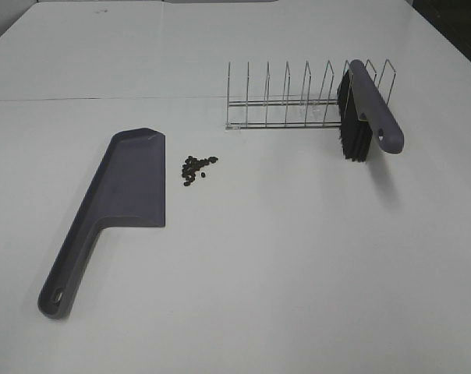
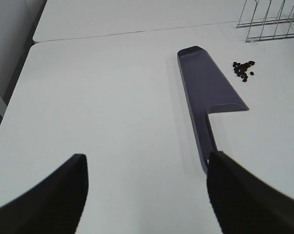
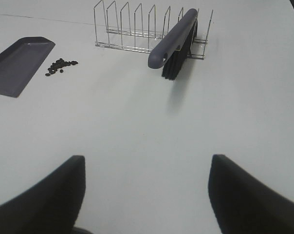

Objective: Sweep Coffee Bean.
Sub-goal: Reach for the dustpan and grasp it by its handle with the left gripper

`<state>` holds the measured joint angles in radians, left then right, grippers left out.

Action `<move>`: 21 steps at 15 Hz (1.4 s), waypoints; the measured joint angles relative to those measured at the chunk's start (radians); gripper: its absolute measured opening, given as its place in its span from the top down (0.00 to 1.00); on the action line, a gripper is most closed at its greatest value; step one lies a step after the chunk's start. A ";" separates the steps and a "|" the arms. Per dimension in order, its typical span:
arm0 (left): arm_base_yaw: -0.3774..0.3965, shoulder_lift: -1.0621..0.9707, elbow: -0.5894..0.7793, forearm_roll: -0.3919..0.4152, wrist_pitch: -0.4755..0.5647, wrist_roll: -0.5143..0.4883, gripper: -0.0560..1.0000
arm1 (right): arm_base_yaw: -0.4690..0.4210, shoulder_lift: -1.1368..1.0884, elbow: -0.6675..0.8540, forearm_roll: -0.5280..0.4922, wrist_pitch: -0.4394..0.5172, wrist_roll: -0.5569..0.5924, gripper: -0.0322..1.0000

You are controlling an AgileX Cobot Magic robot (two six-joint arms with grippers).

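Observation:
A small cluster of dark coffee beans lies on the white table just right of the grey dustpan, which lies flat with its handle toward the front left. The beans also show in the left wrist view and the right wrist view. A grey brush with black bristles leans in the wire rack at the back right. My left gripper is open, in front of the dustpan's handle end. My right gripper is open, well in front of the brush. Neither arm shows in the exterior high view.
The wire rack has several upright dividers; only its right end holds the brush. A seam runs across the table behind the dustpan. The table's left edge shows in the left wrist view.

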<state>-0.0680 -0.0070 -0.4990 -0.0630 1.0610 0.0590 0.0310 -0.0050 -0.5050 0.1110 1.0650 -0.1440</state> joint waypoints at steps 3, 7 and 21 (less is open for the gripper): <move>0.000 0.000 0.000 0.000 0.000 0.000 0.34 | 0.000 0.000 0.000 0.000 0.000 0.000 0.31; 0.000 0.000 0.000 0.000 0.000 0.000 0.34 | 0.000 0.000 0.000 0.000 0.000 0.000 0.31; 0.000 0.000 0.000 0.000 0.000 0.000 0.34 | 0.000 0.000 0.000 0.000 0.000 0.000 0.31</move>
<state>-0.0680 -0.0070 -0.4990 -0.0630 1.0610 0.0590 0.0310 -0.0050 -0.5050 0.1110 1.0650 -0.1440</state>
